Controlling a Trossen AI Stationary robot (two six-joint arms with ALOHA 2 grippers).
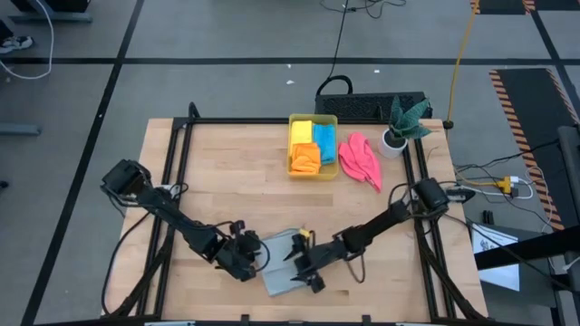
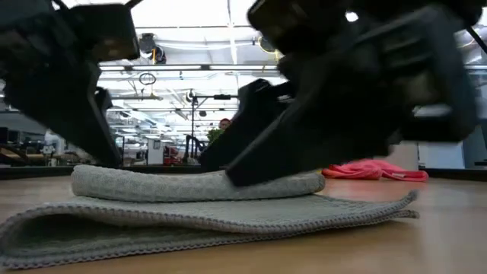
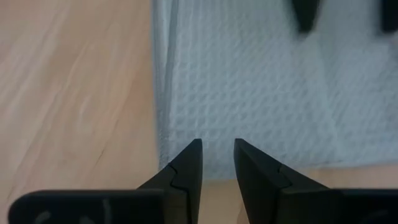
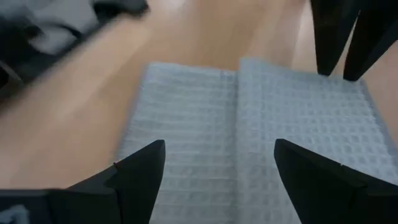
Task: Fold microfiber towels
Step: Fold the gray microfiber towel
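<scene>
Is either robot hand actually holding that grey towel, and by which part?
No. Both hands are open over the grey towel: the right hand spread wide above it, the left hand with a small empty gap at its edge.

The near middle of the table [image 1: 227, 181] is being crowded by both grippers over the folded grey towel [image 1: 283, 264]: the left gripper [image 1: 255, 257] is being held at its left edge, the right gripper [image 1: 304, 264] at its right side with fingers spread, so little room is being left between them. The far edge is being blocked by the yellow bin [image 1: 313, 172], the pink towel [image 1: 360, 159] and the plant [image 1: 399, 127]. Bare wood is being left open across the left and centre
</scene>
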